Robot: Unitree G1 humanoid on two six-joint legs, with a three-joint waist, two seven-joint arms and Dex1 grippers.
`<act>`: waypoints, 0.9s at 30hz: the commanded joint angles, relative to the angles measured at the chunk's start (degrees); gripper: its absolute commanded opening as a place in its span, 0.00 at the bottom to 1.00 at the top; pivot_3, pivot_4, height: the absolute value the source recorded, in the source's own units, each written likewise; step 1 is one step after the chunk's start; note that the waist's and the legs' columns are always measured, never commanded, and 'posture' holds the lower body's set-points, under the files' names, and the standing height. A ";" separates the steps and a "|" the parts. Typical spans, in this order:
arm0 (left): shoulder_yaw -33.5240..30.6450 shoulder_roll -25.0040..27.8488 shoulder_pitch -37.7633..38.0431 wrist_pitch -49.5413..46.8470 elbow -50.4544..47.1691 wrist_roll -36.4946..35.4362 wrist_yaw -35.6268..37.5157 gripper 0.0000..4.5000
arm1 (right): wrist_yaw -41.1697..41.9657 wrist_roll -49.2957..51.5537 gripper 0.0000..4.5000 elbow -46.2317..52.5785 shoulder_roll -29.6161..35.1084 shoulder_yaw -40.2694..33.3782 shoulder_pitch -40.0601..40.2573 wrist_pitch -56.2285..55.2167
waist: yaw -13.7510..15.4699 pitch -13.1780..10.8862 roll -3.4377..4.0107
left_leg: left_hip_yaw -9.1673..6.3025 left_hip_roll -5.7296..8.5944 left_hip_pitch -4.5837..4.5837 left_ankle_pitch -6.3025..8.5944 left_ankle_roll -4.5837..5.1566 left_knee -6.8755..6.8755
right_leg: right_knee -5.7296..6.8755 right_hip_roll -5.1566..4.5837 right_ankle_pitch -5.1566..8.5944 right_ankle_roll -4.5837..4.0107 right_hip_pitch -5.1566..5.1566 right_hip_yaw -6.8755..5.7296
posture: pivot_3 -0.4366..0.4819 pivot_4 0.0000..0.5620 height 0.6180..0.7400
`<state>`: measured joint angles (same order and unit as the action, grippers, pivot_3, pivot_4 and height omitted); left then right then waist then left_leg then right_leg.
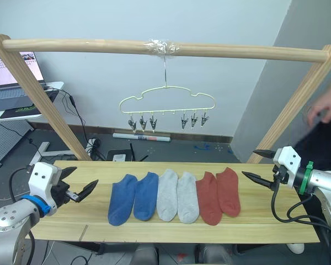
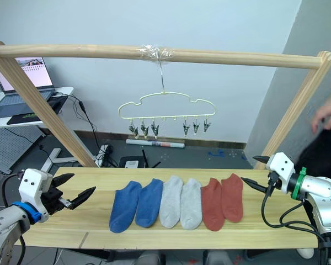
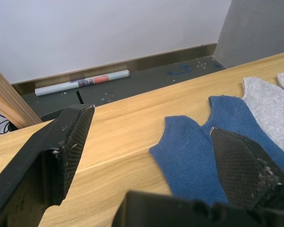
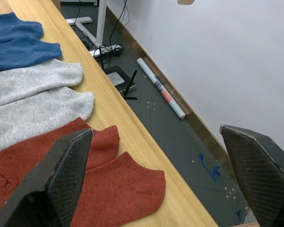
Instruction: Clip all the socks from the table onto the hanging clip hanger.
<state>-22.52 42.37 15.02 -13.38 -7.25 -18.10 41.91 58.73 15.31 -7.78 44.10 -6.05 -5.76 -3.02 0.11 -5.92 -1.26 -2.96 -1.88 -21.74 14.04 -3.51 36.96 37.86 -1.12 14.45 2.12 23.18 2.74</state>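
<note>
Socks first: I count six lying flat in a row on the table (image 1: pixel 265 221), toes toward me — two blue socks (image 1: pixel 133 197), two grey socks (image 1: pixel 177 196) in the middle, two dark red socks (image 1: pixel 218 194). Neighbours in the row touch or slightly overlap along their sides.

My left gripper (image 1: pixel 80 186) hangs over the bare wood well to the left of the row, fingers spread wide with nothing between them; the blue pair is the nearest to it, lying just ahead of its fingertips in the left wrist view. My right gripper (image 1: pixel 258 164) sits off the other end of the row, also spread wide and empty, with the red pair the closest to it.

Beyond both grippers and above the table, the clip hanger (image 1: pixel 166 103) dangles by its hook from the wooden pole (image 1: pixel 99 45), held there under a wrap of clear tape. Its clips (image 1: pixel 143 123) hang in two groups of three, all empty.

On the floor behind the table lies a rolled sheet (image 4: pixel 161 89) with a red and dark band — I cannot read any lettering on it. A laptop (image 1: pixel 11 74) stands open on a side desk far off to the left gripper's outer side; its screen text is too small to make out. A person's hand (image 1: pixel 323 110) shows beyond the right gripper.
</note>
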 commanded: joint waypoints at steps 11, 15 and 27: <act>-1.70 -0.35 -1.63 -2.42 -5.69 -5.46 2.85 0.99 | -4.39 -0.91 1.00 3.47 -0.83 -1.52 -1.71 -2.37 | -0.14 -1.15 0.00 | -0.01 0.00 -0.01 -0.01 0.01 -0.01 | 0.02 0.01 0.00 -0.01 0.01 0.02 | 0.55 0.21 0.85; -1.02 -2.54 -3.32 -2.43 -6.53 -4.90 -0.58 0.99 | -5.24 -0.31 1.00 7.06 -1.05 -1.52 0.19 -1.29 | -0.24 -2.61 -0.06 | 0.00 0.00 -0.02 -0.01 0.01 0.01 | 0.03 0.00 0.00 -0.01 0.01 0.06 | 0.50 0.30 0.85; 5.32 -15.54 -16.70 1.26 -9.98 -2.17 -12.99 0.99 | -13.41 7.09 1.00 30.92 -8.75 5.27 -5.31 19.51 | -1.89 -7.87 -0.30 | -0.13 -0.03 -0.21 -0.05 0.03 0.07 | 0.12 0.04 -0.06 0.10 0.10 0.10 | 0.42 0.50 0.85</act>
<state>-16.98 27.02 -1.18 -14.13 -15.39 -21.52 30.70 48.19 20.46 19.51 35.85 -0.28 -8.97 13.43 -1.78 -13.80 -1.56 -3.08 -1.91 -21.97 14.00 -3.49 37.03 37.97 -1.08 14.37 2.26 23.29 2.87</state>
